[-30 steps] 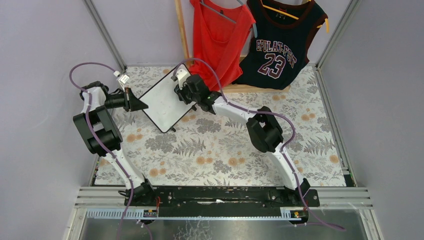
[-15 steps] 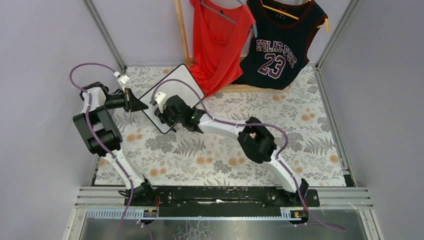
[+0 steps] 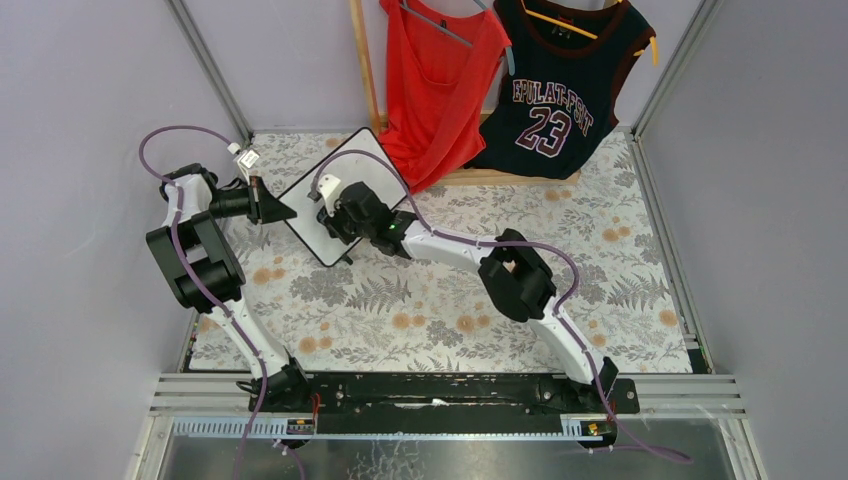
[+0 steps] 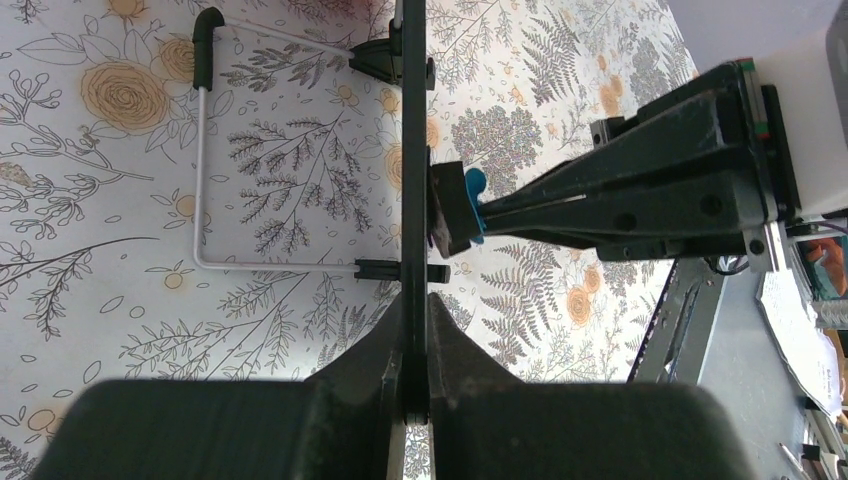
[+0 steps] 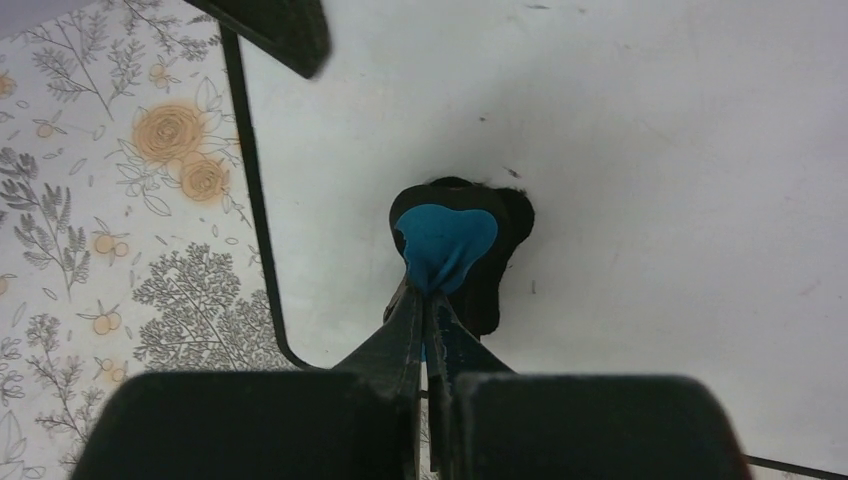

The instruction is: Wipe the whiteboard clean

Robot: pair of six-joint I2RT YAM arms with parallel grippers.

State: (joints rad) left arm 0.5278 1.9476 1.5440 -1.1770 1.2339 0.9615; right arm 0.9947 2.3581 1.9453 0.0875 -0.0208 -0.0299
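Against the white writing face, near one rounded corner, sits the blue eraser, its dark felt pad pressed flat to the surface. The right gripper pinches the eraser's blue back between its 2 fingers, which are drawn in narrow with nothing else between them.

Outward from there is the whiteboard, which stands at the far left of the table, turned cornerwise to the arms and propped on a thin wire stand behind it. The left gripper is clamped tight on the board's black frame edge, 1 finger on each face, so the board is braced against the eraser's push from the other side.

As to progress, no red writing shows on any bare part of the face, either from above or from the right wrist. Only a few faint dark specks remain, scattered around and above the pad. The patch under the pad and fingers is hidden, so I cannot tell whether it is clean. My judgement is that the erasing is nearly done, with perhaps a last pass over those specks and the covered patch left.

Beyond the board, a red top and a dark jersey hang at the back wall.
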